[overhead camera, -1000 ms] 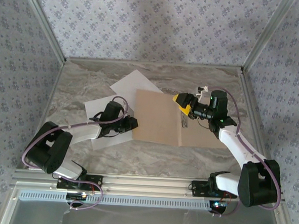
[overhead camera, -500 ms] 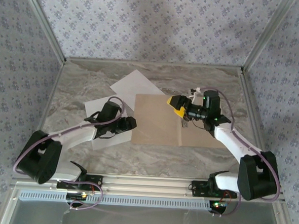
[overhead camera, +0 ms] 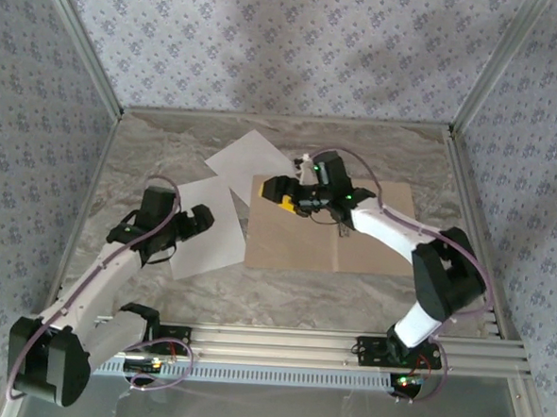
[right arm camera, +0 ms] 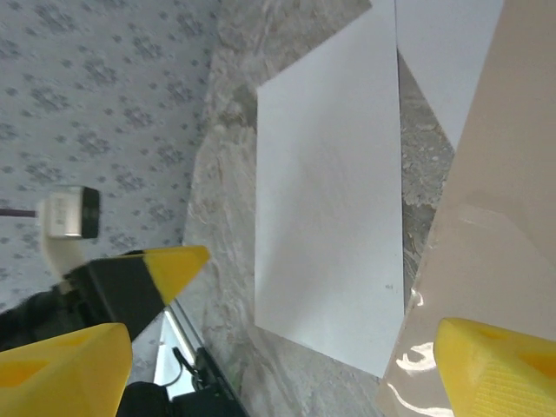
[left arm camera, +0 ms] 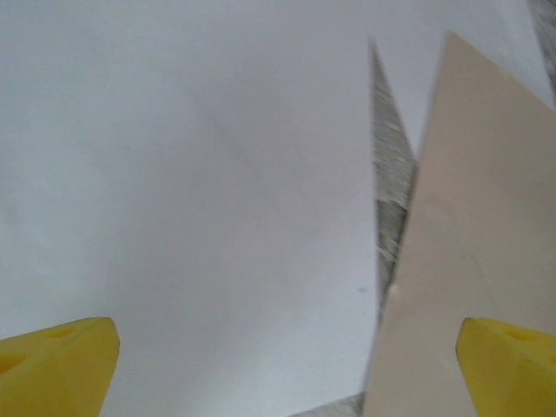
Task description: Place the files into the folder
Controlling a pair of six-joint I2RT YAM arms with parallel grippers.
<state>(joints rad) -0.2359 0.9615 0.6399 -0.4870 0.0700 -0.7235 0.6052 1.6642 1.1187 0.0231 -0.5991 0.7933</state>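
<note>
Left claw (overhead camera: 200, 219) hovers with its yellow fingers spread wide over the nearer white file (overhead camera: 215, 247), which lies flat on the table (overhead camera: 149, 153) just left of the open tan folder (overhead camera: 371, 243). Right claw (overhead camera: 276, 191), also spread, hangs above the folder's left leaf, near the farther file (overhead camera: 248, 158).

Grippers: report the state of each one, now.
Left gripper: open, holding nothing, over a white sheet.
Right gripper: open, holding nothing.
</note>
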